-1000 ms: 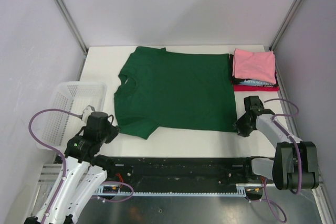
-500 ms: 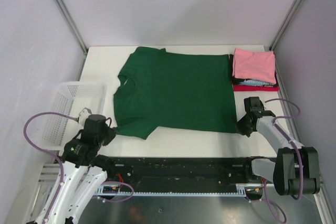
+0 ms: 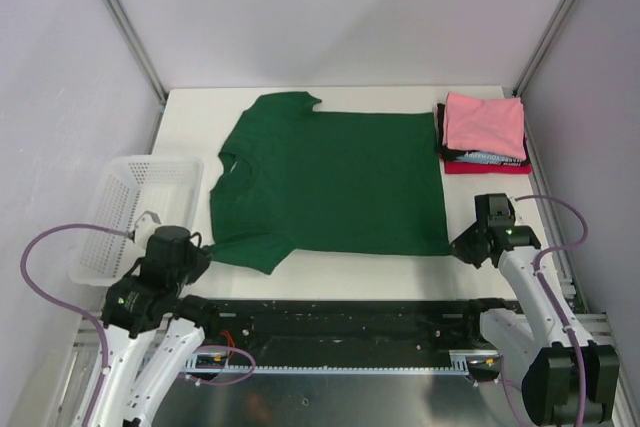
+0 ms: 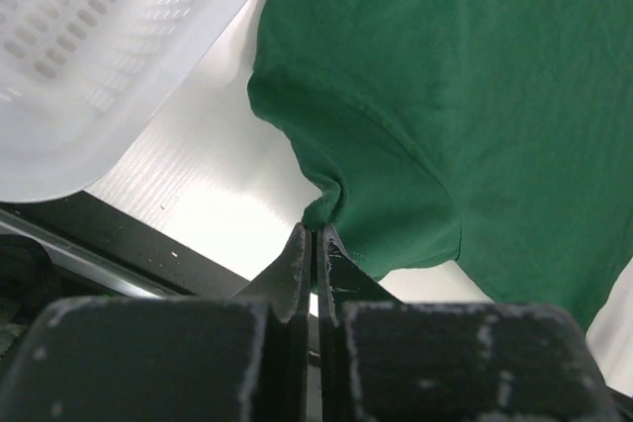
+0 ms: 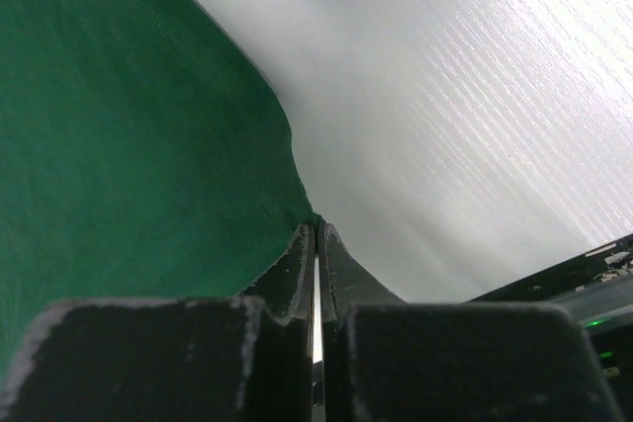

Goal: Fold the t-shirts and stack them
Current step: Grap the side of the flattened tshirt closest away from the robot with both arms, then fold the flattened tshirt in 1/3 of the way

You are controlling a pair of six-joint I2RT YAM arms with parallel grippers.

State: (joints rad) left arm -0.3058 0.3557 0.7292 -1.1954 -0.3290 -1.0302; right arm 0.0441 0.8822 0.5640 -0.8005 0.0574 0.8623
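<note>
A plain dark green t-shirt [image 3: 330,182] lies spread flat on the white table, collar to the left. My left gripper [image 3: 200,250] is shut on the near sleeve's edge; the left wrist view shows the green cloth [image 4: 415,116] pinched at the gripper [image 4: 316,231]. My right gripper [image 3: 456,245] is shut on the shirt's near right hem corner; the right wrist view shows the cloth [image 5: 129,135] caught at the gripper [image 5: 316,227]. A stack of folded shirts stands at the far right, pink [image 3: 485,124] on top, black and red [image 3: 487,168] below.
A white mesh basket [image 3: 135,202] sits off the table's left edge, close to my left arm; it also shows in the left wrist view [image 4: 99,56]. The black front rail [image 3: 340,317] runs along the table's near edge. Grey walls close in both sides.
Both grippers have risen a little, holding the green shirt. The shirt has slid nearer and its near hem is pulled straighter. The left arm also shifted left.
</note>
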